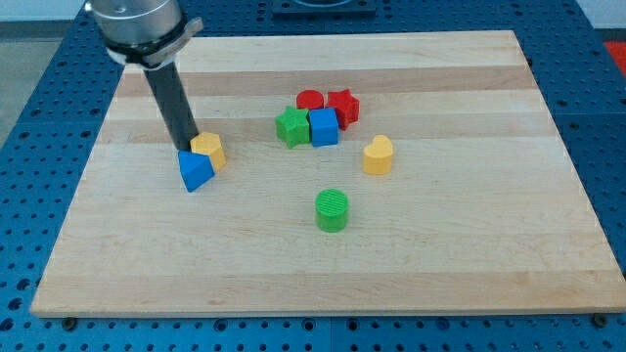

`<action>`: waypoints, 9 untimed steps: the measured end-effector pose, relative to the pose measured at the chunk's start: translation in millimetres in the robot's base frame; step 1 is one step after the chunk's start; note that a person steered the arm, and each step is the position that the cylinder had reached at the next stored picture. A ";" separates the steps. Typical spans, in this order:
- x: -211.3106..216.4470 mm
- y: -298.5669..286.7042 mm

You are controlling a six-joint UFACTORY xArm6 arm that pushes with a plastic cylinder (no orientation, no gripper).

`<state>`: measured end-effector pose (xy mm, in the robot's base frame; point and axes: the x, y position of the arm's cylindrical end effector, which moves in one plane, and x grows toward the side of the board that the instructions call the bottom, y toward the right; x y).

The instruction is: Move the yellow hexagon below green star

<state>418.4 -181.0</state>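
Spanning most of the view, a pale wooden surface (469, 254) with lengthwise grain is seen resting on a blue perforated base (29, 196). A dark, smooth, straight rod is lowered onto it from the view's upper left, and my tip (185, 149) is set down at the view's left part of the board. No hand with jaws is carried by the arm, so nothing can be called apart, together or clamped; only the rod end is there.

The yellow hexagon (209, 149) is found just to the view's right of my tip, touching or nearly touching it. The blue triangular block (196, 171) lies just below my tip, pressed against the hexagon. The green star (291, 127) sits well to the view's right of my tip, at about the same height, joined to a blue cube (324, 127). Behind these, a red cylinder (310, 99) and a red star (343, 106) are packed close. Farther right, a yellow heart-shaped block (378, 155) stands alone. A ribbed green cylinder (332, 209) stands below and right of my tip, well apart. All blocks appear matte, like moulded plastic.
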 end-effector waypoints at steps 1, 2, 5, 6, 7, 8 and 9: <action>12.0 0.1; 21.7 11.3; 22.6 88.2; 25.1 105.9; 34.5 117.0; 38.2 123.7; 38.2 124.4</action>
